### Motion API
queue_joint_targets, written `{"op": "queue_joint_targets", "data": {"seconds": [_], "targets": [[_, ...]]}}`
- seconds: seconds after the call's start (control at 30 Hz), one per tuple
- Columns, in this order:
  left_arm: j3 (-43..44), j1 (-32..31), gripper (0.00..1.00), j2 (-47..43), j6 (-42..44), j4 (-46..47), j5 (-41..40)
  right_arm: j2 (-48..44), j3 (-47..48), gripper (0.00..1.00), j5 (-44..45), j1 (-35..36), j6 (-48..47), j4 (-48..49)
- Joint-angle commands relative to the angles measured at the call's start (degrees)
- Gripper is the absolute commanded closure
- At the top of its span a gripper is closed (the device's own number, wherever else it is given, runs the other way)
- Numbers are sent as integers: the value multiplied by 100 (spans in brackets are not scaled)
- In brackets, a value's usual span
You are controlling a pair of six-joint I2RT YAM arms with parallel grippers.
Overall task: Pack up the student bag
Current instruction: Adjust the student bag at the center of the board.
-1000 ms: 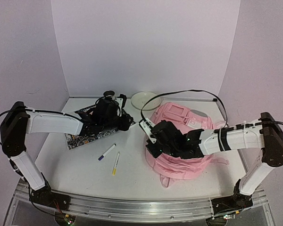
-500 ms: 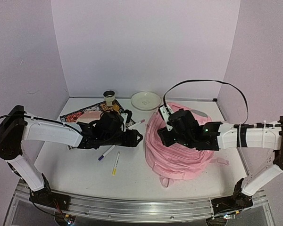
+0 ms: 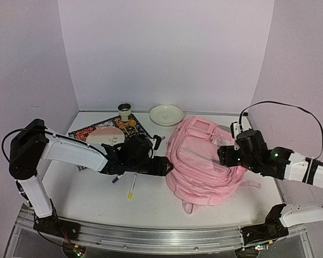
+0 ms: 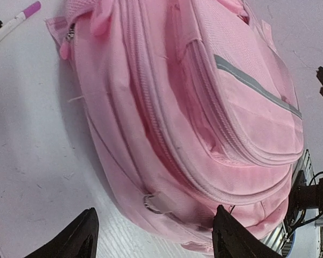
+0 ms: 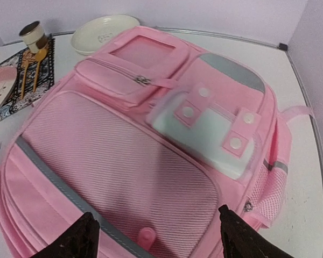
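Observation:
The student bag (image 3: 202, 164), a large pink backpack with a grey stripe and a white buckle patch (image 5: 204, 129), lies front-up at the centre right of the table. My left gripper (image 3: 164, 165) is low at the bag's left side and stands open. In the left wrist view the bag's side seam and a metal ring (image 4: 151, 203) lie just beyond the open left gripper (image 4: 156, 239). My right gripper (image 3: 224, 156) hovers over the bag's right part, open and holding nothing. The right wrist view shows the open right gripper (image 5: 159, 236) above the ribbed front pocket (image 5: 124, 172).
A patterned placemat (image 3: 91, 134) with a pink plate (image 3: 104, 137) lies at the back left, with a cup (image 3: 125, 111) and a white bowl (image 3: 166, 114) behind it. A yellow marker (image 3: 132, 186), a blue-capped marker (image 3: 114, 180) and a pink-capped pen (image 3: 160, 140) lie left of the bag.
My left gripper has swung right from the placemat to the bag's left side. My right gripper has drawn back from the bag's left to its right. Both have opened wider.

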Motion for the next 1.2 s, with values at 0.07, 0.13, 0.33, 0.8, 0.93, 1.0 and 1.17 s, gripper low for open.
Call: {"op": "queue_joint_targets", "data": {"seconds": [0.07,0.13,0.33,0.8,0.93,1.0,1.17], "targets": [[463,-124,30,362,-68,316,340,-136,-327,22,-520,-423,630,-295],[468,-118,40,403,15,318,224,-44,-309,21,-633,-424,670,-292],[405,91,77,330,346,279,-224,259,-129,20,-1287,-424,643,-289],[1051,581,81,609,1680,3,-582,39,-134,22,-1766,-424,657,-273],[1370,741,78,927,1887,-26,-696,70,-156,25,-1843,-423,622,-278],[1535,792,74,1096,2032,-30,-782,73,-186,25,-1816,-421,626,-267],[1674,798,65,1237,2327,-25,-1036,137,-203,24,-1662,-424,844,-153]]}}
